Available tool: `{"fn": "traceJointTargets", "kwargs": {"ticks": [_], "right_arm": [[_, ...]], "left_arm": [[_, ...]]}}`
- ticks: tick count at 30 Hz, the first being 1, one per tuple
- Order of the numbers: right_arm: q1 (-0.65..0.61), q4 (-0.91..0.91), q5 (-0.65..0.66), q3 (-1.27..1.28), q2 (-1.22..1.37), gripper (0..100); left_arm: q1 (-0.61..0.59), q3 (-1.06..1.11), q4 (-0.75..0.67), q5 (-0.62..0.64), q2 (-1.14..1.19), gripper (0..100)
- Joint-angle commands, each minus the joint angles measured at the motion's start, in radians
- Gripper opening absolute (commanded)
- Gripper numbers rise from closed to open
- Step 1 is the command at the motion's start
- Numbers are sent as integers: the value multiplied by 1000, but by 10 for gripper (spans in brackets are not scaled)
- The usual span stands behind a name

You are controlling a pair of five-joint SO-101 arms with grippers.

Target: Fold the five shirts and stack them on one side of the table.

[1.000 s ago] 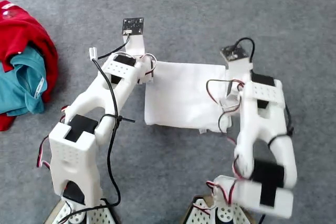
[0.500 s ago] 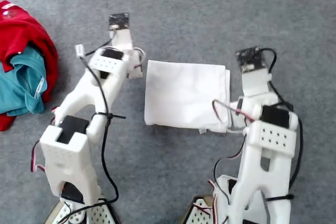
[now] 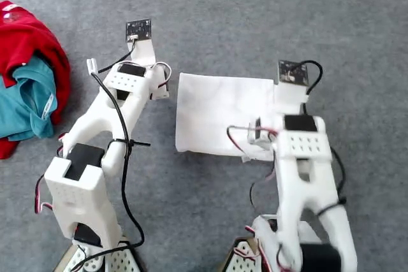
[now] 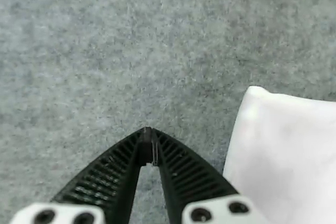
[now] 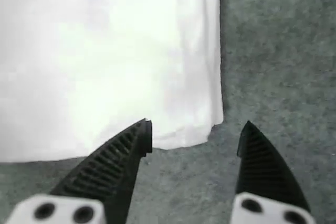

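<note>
While the left gripper [image 4: 148, 148] rests fully closed over the grey table cover [image 4: 79, 51] just beside the folded white shirt [image 3: 220, 116], the right gripper [image 5: 197, 127] stands spread wide at its corner.

My right arm [image 3: 299, 157] covers the near right corner of the white shirt [image 3: 213, 113] from above. The red shirt [image 3: 29, 33] and teal shirt [image 3: 29, 103] are cut off at the left edge.
</note>
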Motion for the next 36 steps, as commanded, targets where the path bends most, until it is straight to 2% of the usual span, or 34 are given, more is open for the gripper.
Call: {"fn": "traceJointTargets", "kwargs": {"ticks": [1, 6, 17, 27, 36], "right_arm": [[-23, -15, -104, -128, 137, 283], [-28, -14, -178, -239, 292, 283], [-28, 69, -178, -266, 395, 283], [-178, -49, -178, -229, 401, 280], [-57, -68, -169, -220, 541, 280]], "left_arm": [[2, -5, -14, 0, -57, 29], [2, -7, -14, 0, -57, 29], [-8, -15, -14, 0, -51, 29], [-19, -5, -44, 0, -51, 29], [-39, -7, -48, 0, -51, 29]]}}
